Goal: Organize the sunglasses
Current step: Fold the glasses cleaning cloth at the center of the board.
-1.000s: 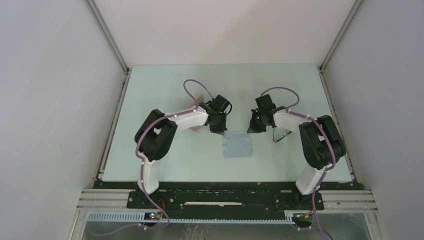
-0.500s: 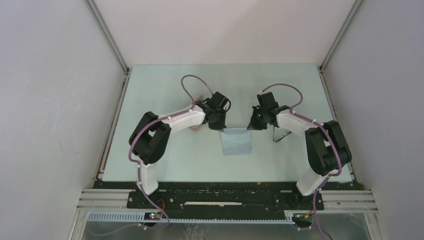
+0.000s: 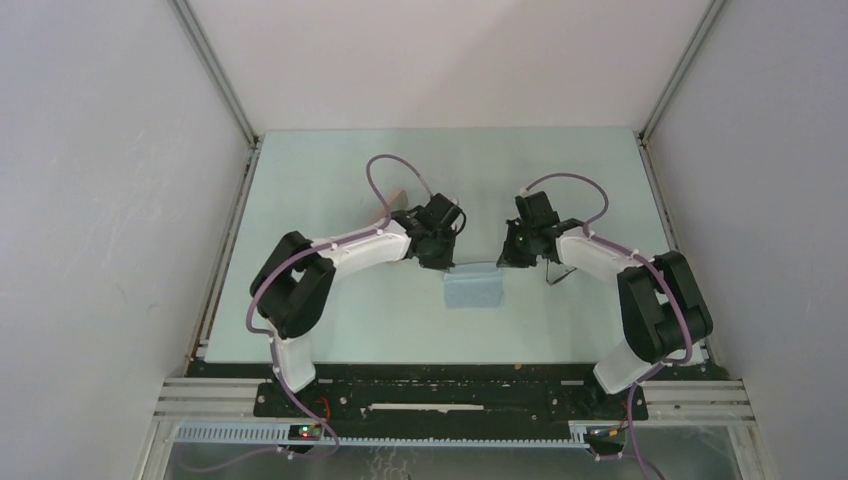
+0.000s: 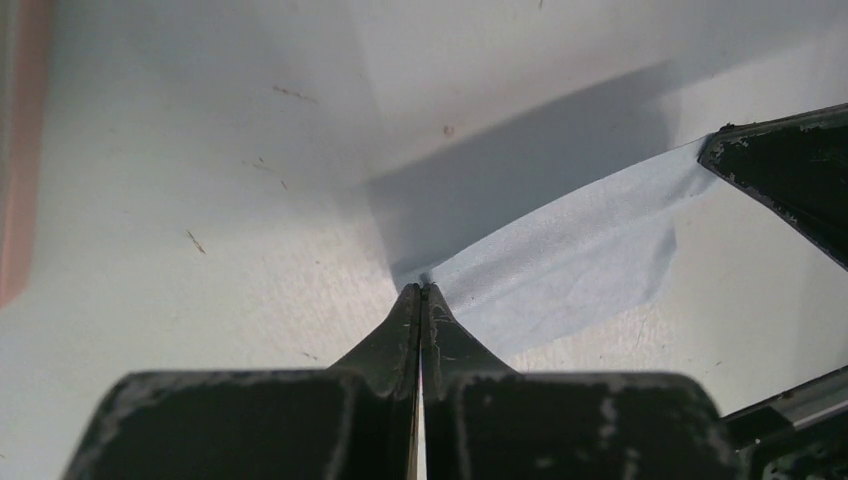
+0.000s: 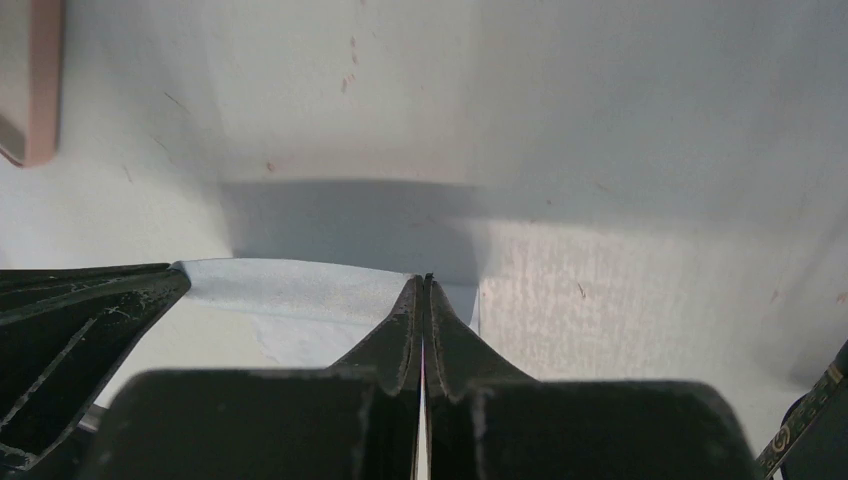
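Blue cloth (image 3: 473, 290) now shorter, corners pinched by left hand (image 4: 421, 290), right hand (image 5: 423, 280)

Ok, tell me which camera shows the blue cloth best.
Top external: only it shows the whole cloth, between the left gripper and right gripper. The left wrist view catches most of the cloth, stretched between both grippers; the right wrist view a broad part of it.

No legible text; small gold mark on sunglasses (image 5: 803, 428) arm, perhaps logo.
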Controlling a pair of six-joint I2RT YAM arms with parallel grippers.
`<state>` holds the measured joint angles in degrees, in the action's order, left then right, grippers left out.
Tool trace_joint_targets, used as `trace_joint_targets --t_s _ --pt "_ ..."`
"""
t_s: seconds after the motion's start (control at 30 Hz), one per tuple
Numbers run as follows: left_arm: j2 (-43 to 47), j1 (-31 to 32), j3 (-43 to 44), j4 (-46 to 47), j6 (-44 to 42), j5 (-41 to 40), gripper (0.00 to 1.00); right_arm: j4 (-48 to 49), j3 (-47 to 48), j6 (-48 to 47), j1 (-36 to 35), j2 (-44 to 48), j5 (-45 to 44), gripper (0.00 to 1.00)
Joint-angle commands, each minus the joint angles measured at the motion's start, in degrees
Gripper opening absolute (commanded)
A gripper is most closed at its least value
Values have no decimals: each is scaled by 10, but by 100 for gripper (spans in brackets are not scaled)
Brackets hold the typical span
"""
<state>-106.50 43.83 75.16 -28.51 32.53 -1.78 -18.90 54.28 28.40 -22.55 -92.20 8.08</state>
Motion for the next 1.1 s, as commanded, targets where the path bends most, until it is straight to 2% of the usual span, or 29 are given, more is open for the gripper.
trace_joint_targets --t_s 0.0,0.5,1.0,1.03,1.07 --pt "29 16 -28 9 -1 -11 0 6 -31 -6 -7 28 -17 0" --pt "27 30 -71 29 18 -5 0 7 -100 -10 -43 67 -27 0" --pt "26 39 -81 31 28 -8 0 4 -108 -12 -47 71 -31 0" --pt "31 40 -84 31 30 -8 2 2 -108 -12 -48 75 -30 3" --pt "35 41 -87 31 32 -7 7 -2 -108 -13 -49 78 -30 6"
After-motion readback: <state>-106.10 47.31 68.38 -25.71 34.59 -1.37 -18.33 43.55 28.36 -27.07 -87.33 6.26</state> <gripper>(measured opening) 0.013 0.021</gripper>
